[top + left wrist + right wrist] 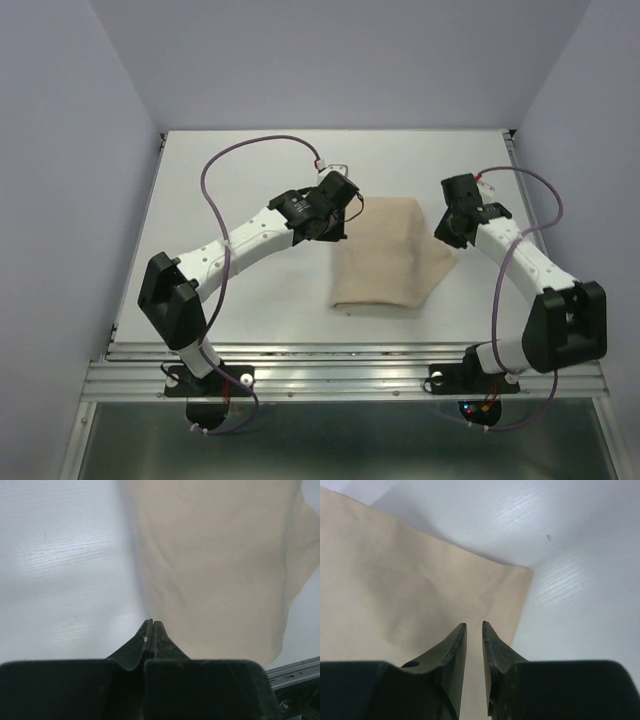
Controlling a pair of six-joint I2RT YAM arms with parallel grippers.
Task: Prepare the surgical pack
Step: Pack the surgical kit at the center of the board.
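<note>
The surgical pack (pixel 385 260) lies as a folded beige cloth bundle in the middle of the white table; whatever is inside is hidden. My left gripper (pixel 347 214) hovers at the bundle's far left edge. In the left wrist view its jaws (pixel 152 622) are shut together with nothing between them, and the cloth (pixel 215 565) fills the right side. My right gripper (pixel 447 238) is over the tip of the flap sticking out on the bundle's right side. Its jaws (pixel 474 625) stand a little open with nothing between them, above the cloth (pixel 395 580) near that tip.
The white table (pixel 240 170) is walled by pale panels on the left, back and right. A metal rail (pixel 340 365) runs along the near edge by the arm bases. A small white item (pixel 336 166) sits behind the left wrist.
</note>
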